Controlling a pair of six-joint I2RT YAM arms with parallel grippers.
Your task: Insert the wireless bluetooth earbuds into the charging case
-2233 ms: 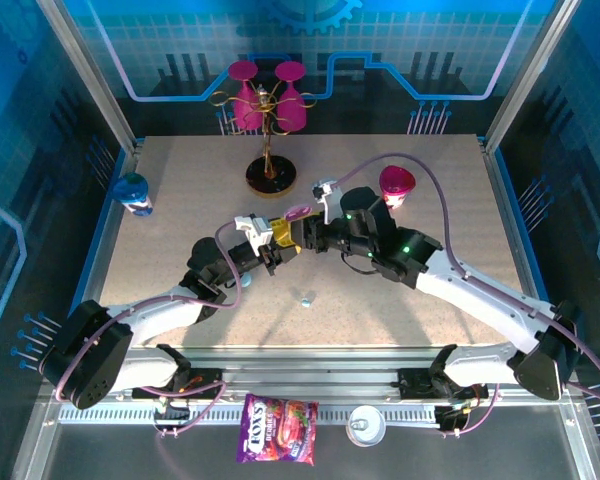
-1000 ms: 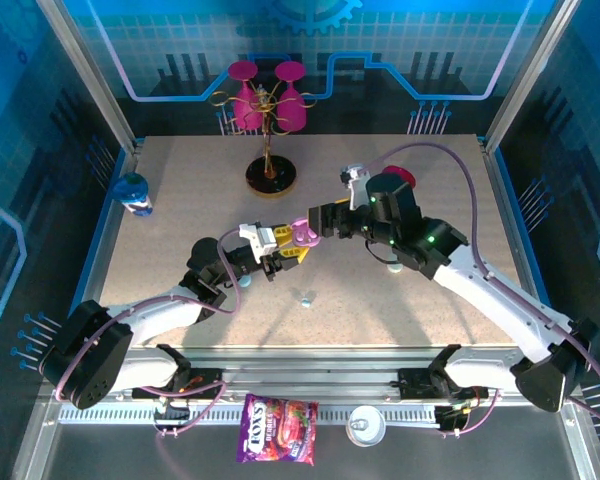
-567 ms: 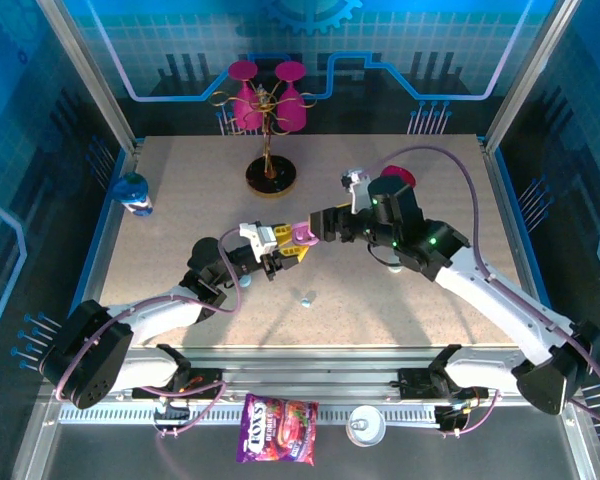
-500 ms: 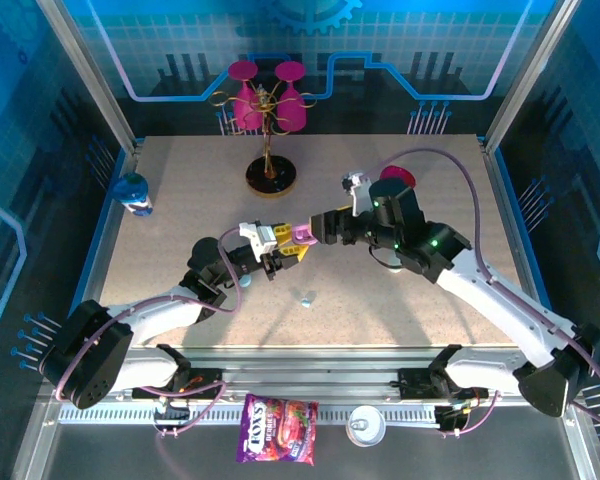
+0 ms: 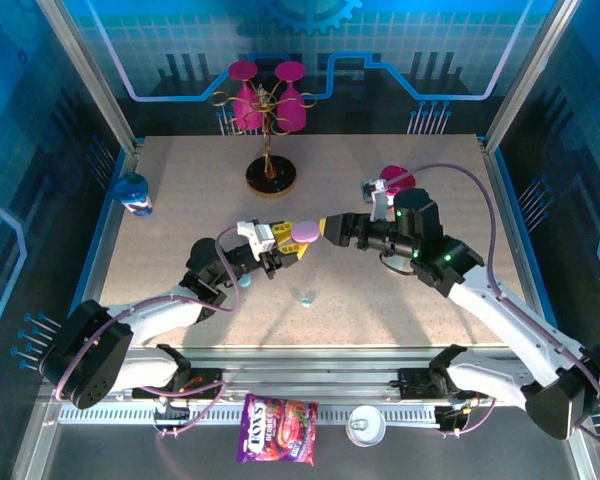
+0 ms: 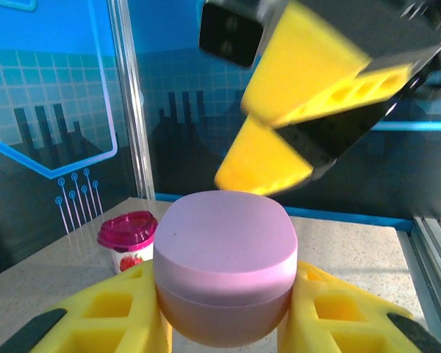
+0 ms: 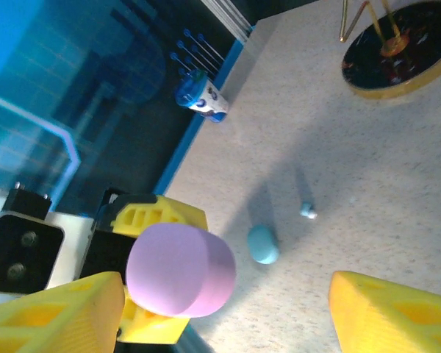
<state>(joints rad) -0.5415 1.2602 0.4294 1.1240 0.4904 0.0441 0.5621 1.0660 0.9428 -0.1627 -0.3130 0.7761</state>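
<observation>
Left gripper (image 5: 296, 243) clenched on the lilac charging case (image 5: 304, 235), mid-frame, held off the table (image 5: 180, 180); right gripper (image 5: 327, 229) spread open just beside it.

Left wrist view: case lid down, pinched on both sides by the yellow fingers (image 6: 117, 312). One fingertip of the right arm hangs just above the lid; contact cannot be told. Right wrist view: its two fingers stand wide apart at the lower corners, the case near the lower-left one. One tiny pale-blue earbud (image 5: 305, 298) lies loose on the table, lower centre of the overhead view, below the held case and well apart from it. A light blue pebble case (image 5: 245, 282) lies left of the bud, beside the left arm. Pink-lidded cup (image 5: 395, 180) right of centre; glass stand (image 5: 271, 177) upper centre; small blue bottle (image 5: 133, 193) at left edge.
</observation>
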